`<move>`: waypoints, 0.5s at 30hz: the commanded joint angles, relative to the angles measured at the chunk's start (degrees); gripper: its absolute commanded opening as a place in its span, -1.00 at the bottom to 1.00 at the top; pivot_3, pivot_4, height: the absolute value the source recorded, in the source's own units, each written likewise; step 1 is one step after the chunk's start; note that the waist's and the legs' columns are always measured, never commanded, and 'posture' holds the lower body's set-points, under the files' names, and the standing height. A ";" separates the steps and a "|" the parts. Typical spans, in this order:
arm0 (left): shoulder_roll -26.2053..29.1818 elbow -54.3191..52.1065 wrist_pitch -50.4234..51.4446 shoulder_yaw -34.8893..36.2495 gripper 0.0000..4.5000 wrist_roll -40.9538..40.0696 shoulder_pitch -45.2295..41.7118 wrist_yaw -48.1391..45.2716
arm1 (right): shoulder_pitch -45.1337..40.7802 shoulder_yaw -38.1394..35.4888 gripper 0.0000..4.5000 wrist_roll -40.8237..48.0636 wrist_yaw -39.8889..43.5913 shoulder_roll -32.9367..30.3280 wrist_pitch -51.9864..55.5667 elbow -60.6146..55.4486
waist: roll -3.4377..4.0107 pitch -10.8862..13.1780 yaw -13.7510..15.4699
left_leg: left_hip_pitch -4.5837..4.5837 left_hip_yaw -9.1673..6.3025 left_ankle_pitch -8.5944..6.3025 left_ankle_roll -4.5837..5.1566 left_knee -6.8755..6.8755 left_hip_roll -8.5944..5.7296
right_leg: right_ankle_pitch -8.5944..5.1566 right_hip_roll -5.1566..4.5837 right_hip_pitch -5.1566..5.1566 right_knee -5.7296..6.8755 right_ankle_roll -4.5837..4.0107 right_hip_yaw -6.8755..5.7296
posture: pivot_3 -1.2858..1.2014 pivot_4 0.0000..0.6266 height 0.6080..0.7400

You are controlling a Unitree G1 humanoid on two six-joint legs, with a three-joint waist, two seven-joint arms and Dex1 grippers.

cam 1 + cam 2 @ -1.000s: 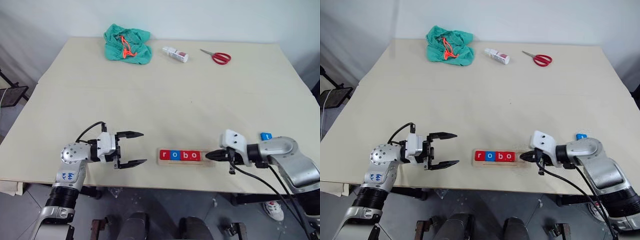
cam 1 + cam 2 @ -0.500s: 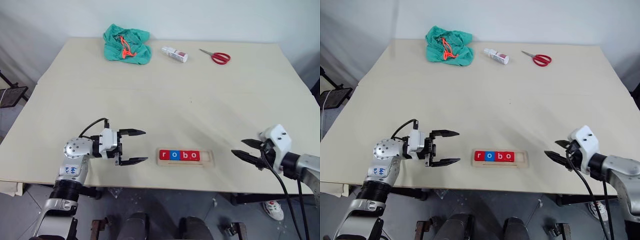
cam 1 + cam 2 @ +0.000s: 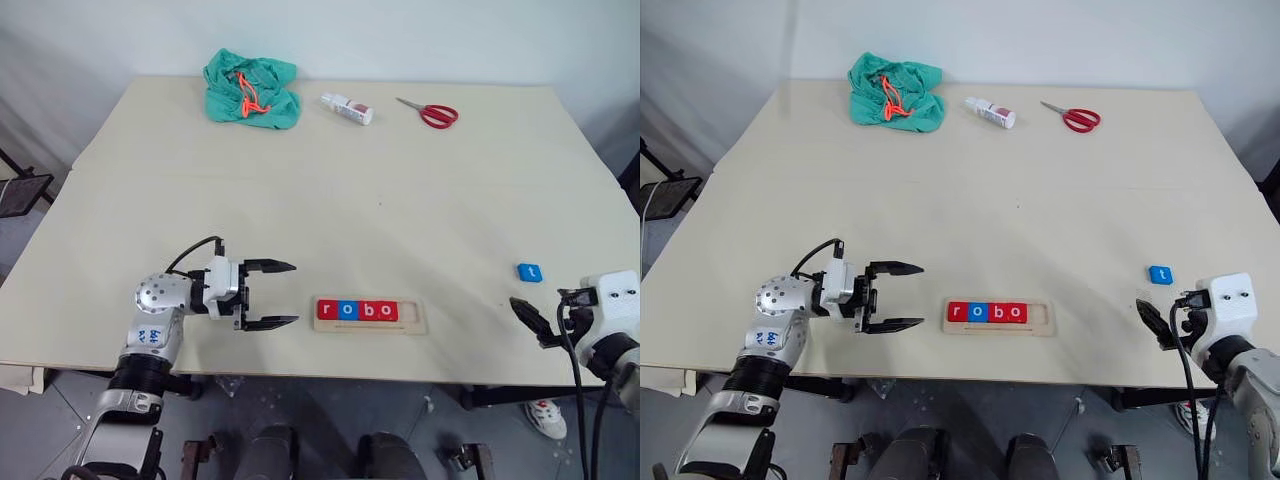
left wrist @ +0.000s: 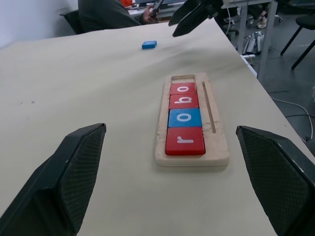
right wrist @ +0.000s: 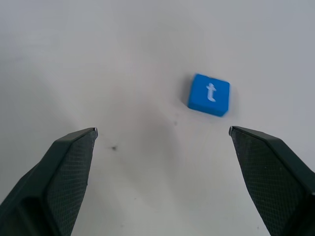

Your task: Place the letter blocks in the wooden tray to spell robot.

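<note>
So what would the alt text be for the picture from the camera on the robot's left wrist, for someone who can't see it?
A wooden tray on a beige table holds four letter blocks spelling "robo": red r, blue o, red b, red o, with the last slot empty. The left hand is open towards the tray, and a blue block lies farther off near the right hand.
</note>
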 commanded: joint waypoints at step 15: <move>0.85 -3.08 0.43 0.80 1.00 -0.13 0.24 0.55 | -19.08 6.02 0.99 -6.57 -5.40 -0.88 -13.89 30.99 | 0.04 -0.02 -0.45 | 0.02 0.02 0.01 0.01 -0.09 -0.03 | 0.00 -0.02 -0.03 0.03 0.00 0.01 | 0.03 -0.52 1.00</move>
